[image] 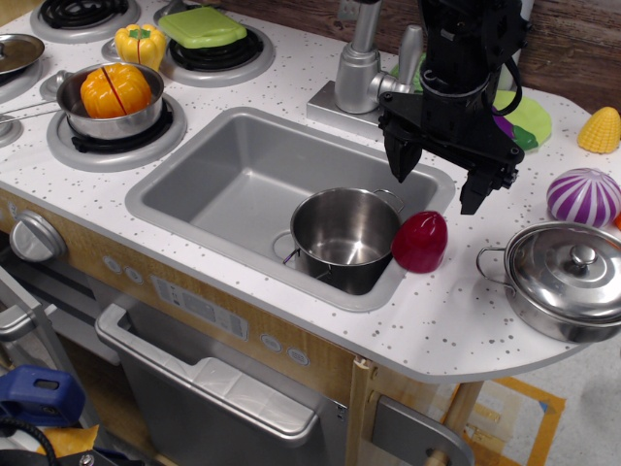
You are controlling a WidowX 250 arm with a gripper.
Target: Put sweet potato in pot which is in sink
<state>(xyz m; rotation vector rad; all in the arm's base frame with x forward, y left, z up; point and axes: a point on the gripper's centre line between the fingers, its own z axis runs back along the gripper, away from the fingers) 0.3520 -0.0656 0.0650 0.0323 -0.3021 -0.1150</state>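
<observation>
The sweet potato (420, 241) rests on the right rim of the sink (233, 170), leaning against the outside of the pot (344, 233) at the pot's 3 o'clock side. The tool (441, 180) hangs just above it, with the sweet potato lying at about its 6 o'clock, slightly toward the left finger. Its two dark fingers are spread apart and hold nothing; there is a visible gap between them and the toy.

The pot stands upright in the sink's lower right corner and is lidless. The white speckled surface (427, 320) carries a lidded steel pot (568, 282) at the sweet potato's 3 o'clock and a purple-and-white striped toy (584, 196) at its 2 o'clock. No brand, label or readable writing shows on any item.
</observation>
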